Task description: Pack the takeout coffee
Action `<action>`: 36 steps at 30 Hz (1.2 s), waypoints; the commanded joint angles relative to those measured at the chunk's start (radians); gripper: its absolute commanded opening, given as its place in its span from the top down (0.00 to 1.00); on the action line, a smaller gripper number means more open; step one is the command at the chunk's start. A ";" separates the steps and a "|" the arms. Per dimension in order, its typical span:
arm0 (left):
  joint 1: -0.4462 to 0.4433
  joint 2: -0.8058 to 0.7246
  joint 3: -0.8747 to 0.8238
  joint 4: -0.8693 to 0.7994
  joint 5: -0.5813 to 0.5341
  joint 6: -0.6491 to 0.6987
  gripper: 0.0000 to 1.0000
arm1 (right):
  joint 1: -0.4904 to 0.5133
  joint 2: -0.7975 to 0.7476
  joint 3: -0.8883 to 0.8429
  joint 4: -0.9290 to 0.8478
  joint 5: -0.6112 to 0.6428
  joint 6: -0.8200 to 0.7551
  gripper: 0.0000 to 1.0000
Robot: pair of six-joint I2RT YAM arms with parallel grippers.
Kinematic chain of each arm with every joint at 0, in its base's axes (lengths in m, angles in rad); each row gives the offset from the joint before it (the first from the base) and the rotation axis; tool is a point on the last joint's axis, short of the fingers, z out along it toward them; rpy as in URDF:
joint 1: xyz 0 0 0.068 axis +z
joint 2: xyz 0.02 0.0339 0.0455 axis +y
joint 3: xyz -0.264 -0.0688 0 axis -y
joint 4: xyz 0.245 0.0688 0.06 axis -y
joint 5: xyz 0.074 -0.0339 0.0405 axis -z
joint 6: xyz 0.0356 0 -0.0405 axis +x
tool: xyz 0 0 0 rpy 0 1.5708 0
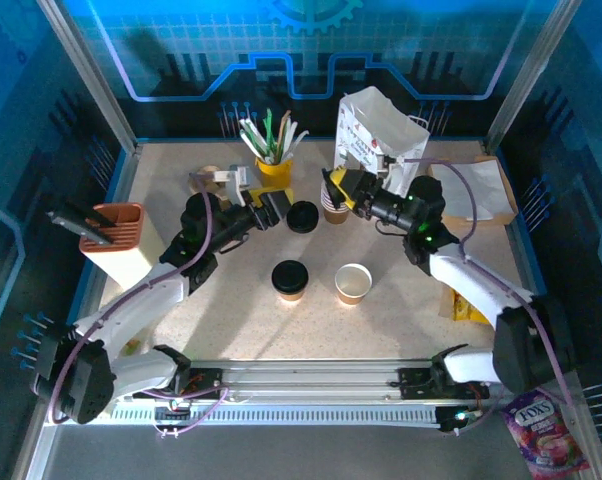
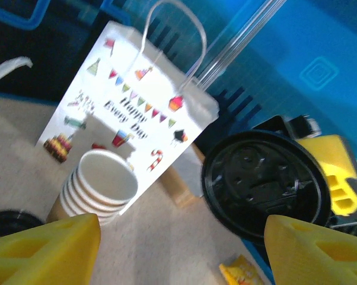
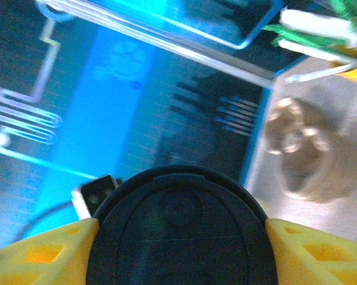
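A lidded cup point(image 1: 290, 280) stands mid-worktop point(image 1: 411, 330). Just right of it is an open cup point(image 1: 353, 283), empty. A loose black lid point(image 1: 302, 216) is farther back, and another is pinched between the yellow fingers of the right pincer point(image 3: 177, 252). The left pincer point(image 2: 181, 255) faces that lid, spread and holding nothing. Behind are an upright white bag point(image 2: 125, 101), a stack of lidless cups point(image 2: 101, 190) at its foot, and a yellow cup point(image 1: 274, 170) full of utensils.

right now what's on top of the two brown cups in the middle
One cup wears a black lid, hiding its contents. The other cup is uncovered, its pale inside looking empty. The right gripper holds another lid.
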 commanded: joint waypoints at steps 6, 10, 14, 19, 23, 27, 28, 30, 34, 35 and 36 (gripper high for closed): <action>-0.048 0.007 0.091 -0.350 -0.043 0.073 0.24 | 0.050 -0.251 0.025 -0.795 0.312 -0.726 0.43; -0.075 0.036 0.130 -0.436 -0.053 0.089 0.24 | 0.170 -0.314 0.013 -0.952 0.543 -0.879 0.44; -0.098 0.081 0.183 -0.528 -0.068 0.122 0.23 | 0.302 -0.317 -0.020 -0.995 0.727 -0.936 0.44; -0.106 0.108 0.199 -0.553 -0.082 0.137 0.22 | 0.403 -0.287 -0.071 -0.964 0.839 -0.948 0.44; -0.106 0.101 0.177 -0.522 -0.077 0.134 0.21 | 0.438 -0.262 -0.108 -0.919 0.872 -0.942 0.43; -0.106 0.104 0.166 -0.506 -0.073 0.127 0.21 | 0.457 -0.240 -0.128 -0.892 0.892 -0.939 0.42; -0.106 0.106 0.164 -0.503 -0.072 0.124 0.21 | 0.462 -0.237 -0.132 -0.886 0.897 -0.941 0.42; -0.107 0.109 0.160 -0.497 -0.069 0.123 0.20 | 0.470 -0.231 -0.143 -0.872 0.903 -0.940 0.42; -0.107 0.116 0.161 -0.494 -0.064 0.123 0.19 | 0.482 -0.218 -0.159 -0.850 0.927 -0.939 0.40; -0.107 0.118 0.161 -0.494 -0.063 0.123 0.19 | 0.484 -0.214 -0.162 -0.847 0.933 -0.938 0.39; -0.107 0.120 0.162 -0.494 -0.064 0.123 0.19 | 0.486 -0.211 -0.163 -0.844 0.937 -0.939 0.39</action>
